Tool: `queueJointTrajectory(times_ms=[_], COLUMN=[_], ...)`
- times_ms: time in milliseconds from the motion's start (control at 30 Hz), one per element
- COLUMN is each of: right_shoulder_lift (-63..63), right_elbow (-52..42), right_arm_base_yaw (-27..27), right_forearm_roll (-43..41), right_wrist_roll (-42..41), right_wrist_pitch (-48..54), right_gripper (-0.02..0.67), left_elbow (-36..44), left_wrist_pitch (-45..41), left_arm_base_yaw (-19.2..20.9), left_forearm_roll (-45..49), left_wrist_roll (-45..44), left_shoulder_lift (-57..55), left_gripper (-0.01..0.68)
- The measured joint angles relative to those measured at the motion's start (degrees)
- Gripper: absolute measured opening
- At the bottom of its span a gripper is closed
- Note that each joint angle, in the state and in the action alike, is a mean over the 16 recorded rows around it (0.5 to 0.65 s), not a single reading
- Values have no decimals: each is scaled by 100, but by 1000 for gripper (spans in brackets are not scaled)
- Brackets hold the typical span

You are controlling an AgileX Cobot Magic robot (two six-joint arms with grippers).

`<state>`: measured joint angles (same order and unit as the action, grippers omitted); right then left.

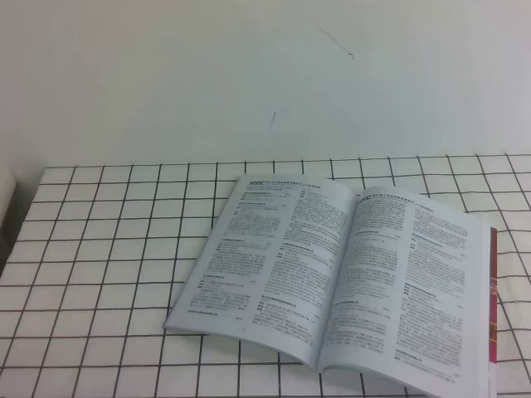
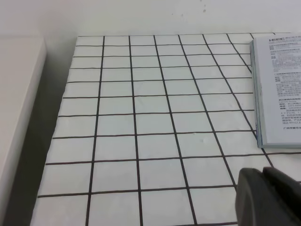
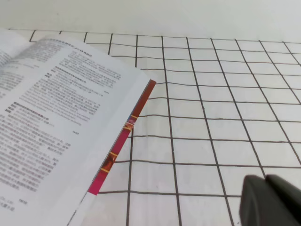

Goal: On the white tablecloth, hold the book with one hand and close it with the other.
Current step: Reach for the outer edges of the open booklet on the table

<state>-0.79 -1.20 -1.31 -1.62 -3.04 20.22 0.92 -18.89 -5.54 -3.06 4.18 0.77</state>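
Book (image 1: 348, 282) open toward cloth's (image 1: 108, 249) front-right corner: thin, floppy, likely slick; pin one page, lift magenta edge (image 3: 123, 137); finger states hidden.

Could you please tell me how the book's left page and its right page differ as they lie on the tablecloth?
The left page lies farther from the camera, its outer edge showing only white paper. The right page lies nearer, running off the bottom of the high view, and shows a magenta cover strip beyond its outer edge. Both are white, densely printed in black, open face up on the tablecloth, with no pincer touching them.
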Motion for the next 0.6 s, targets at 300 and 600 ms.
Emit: queueJointTrajectory(times_ms=[300,600], right_shoulder_lift=[0,0], right_elbow=[0,0], right_arm_base_yaw=[0,0], right_forearm_roll=[0,0], right_wrist_roll=[0,0], right_wrist_pitch=[0,0], right_gripper=[-3,-3], left_elbow=[0,0], left_wrist_pitch=[0,0], left_arm_base_yaw=[0,0], left_forearm_roll=[0,1], left_wrist_roll=[0,2], left_shoulder_lift=[0,0], left_gripper=[-2,-3])
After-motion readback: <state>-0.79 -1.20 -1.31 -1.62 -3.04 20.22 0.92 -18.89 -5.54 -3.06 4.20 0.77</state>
